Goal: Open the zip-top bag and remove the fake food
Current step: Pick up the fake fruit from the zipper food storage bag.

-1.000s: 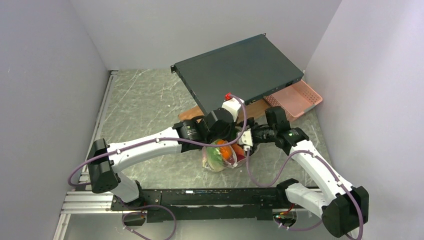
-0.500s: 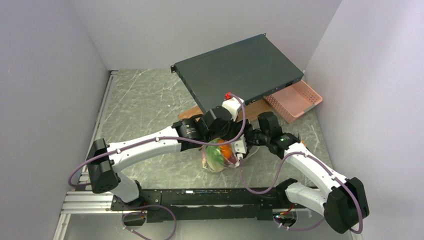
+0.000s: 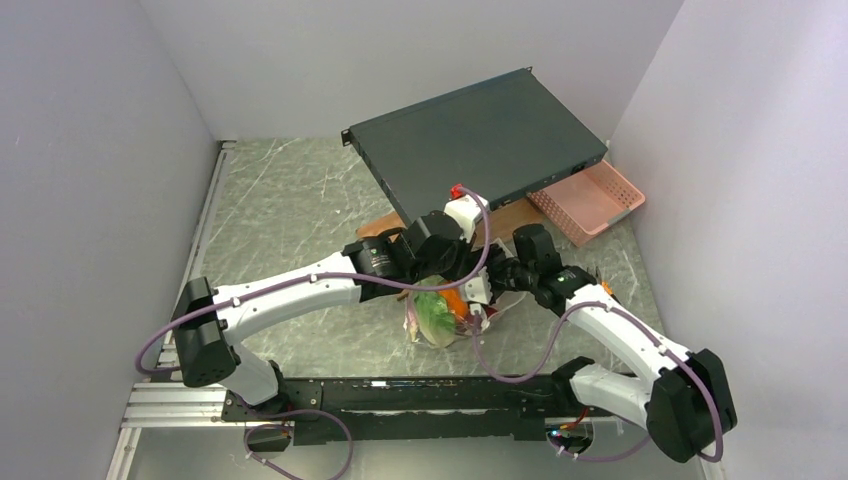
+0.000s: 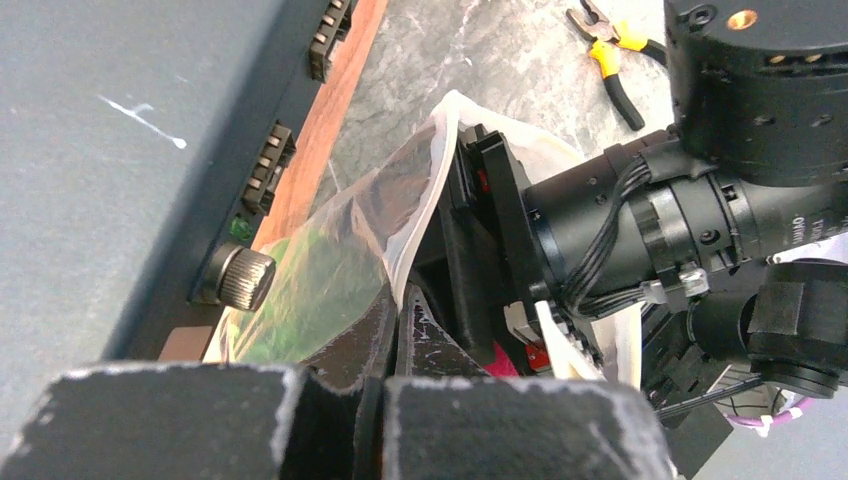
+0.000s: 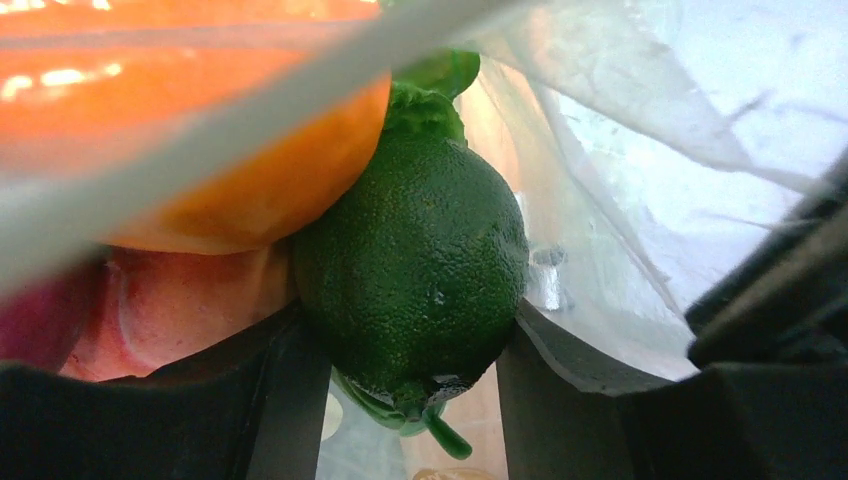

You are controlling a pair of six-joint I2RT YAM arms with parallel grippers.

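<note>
The clear zip-top bag (image 3: 428, 325) lies between the two arms with fake food showing through it. My left gripper (image 4: 398, 310) is shut on the bag's upper edge (image 4: 425, 190) and holds its mouth up. My right gripper (image 3: 478, 303) reaches into that mouth from the right. In the right wrist view both fingers press the sides of a dark green round fruit (image 5: 415, 265), so my right gripper (image 5: 410, 335) is shut on it. An orange piece (image 5: 200, 140) lies against the fruit, and a reddish piece (image 5: 150, 310) sits below that. Bag film (image 5: 650, 150) surrounds them.
A flat dark equipment case (image 3: 480, 140) lies tilted behind the bag, resting on a wooden board (image 3: 395, 220). A pink lattice basket (image 3: 595, 198) stands at the back right. Yellow-handled pliers (image 4: 612, 55) lie on the marble table (image 3: 290, 200) beyond my right wrist.
My right gripper has pushed leftward into the bag's mouth, and its jaws have narrowed onto the green fruit. The left gripper keeps its hold on the bag edge.
</note>
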